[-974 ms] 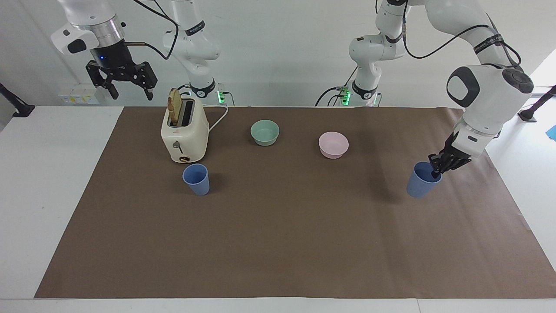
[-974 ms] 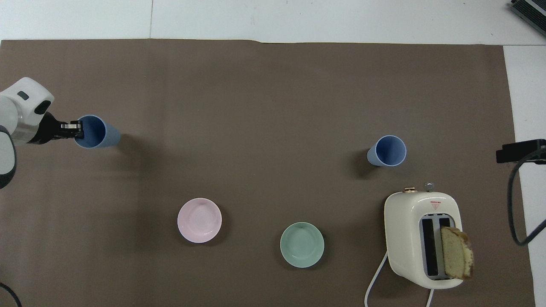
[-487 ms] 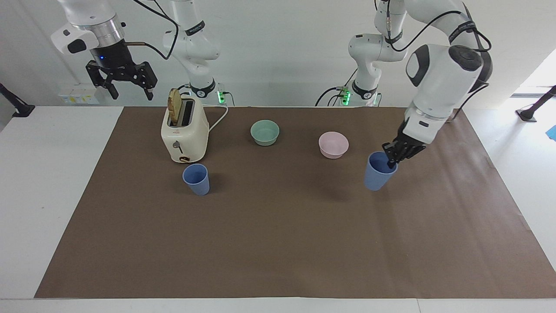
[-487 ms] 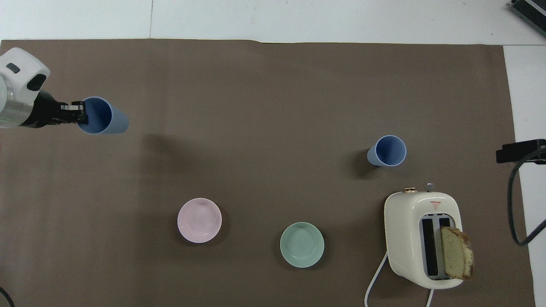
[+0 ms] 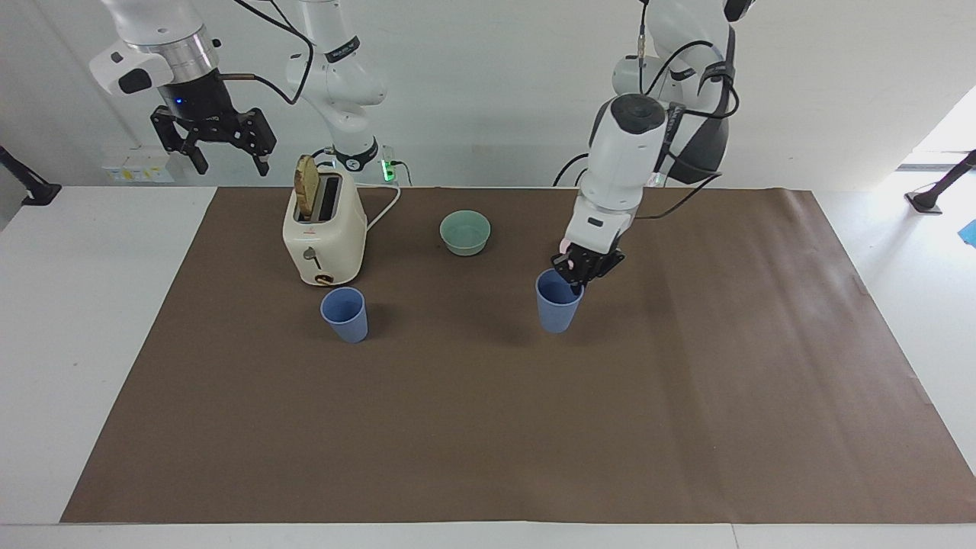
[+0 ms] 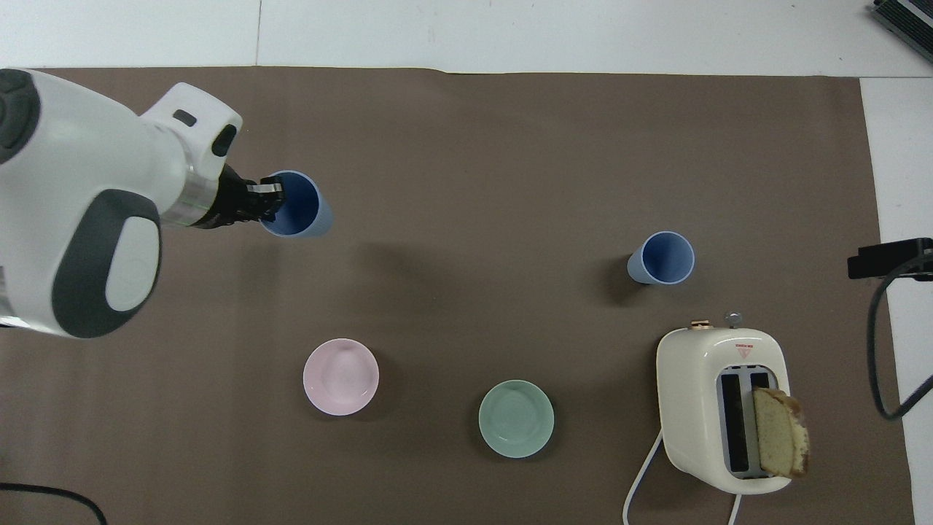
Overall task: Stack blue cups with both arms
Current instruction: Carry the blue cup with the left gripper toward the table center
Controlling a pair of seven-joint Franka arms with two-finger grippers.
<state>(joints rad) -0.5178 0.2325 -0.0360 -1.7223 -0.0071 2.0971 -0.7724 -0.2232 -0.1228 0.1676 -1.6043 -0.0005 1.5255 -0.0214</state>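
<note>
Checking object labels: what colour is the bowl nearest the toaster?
Mint green. The bowl shows best in the overhead view, beside the toaster.

A large brown paper sheet fills most of both views, spread over a white bench, with white margins left bare at the facing view's left and right edges. Along the top of the facing view runs a plain pale wall (image 5: 473, 91), and bright daylight spills in at the upper right of the frame (image 5: 949, 130). A small white socket block (image 5: 137, 165) sits low on the wall at the upper left.
</note>
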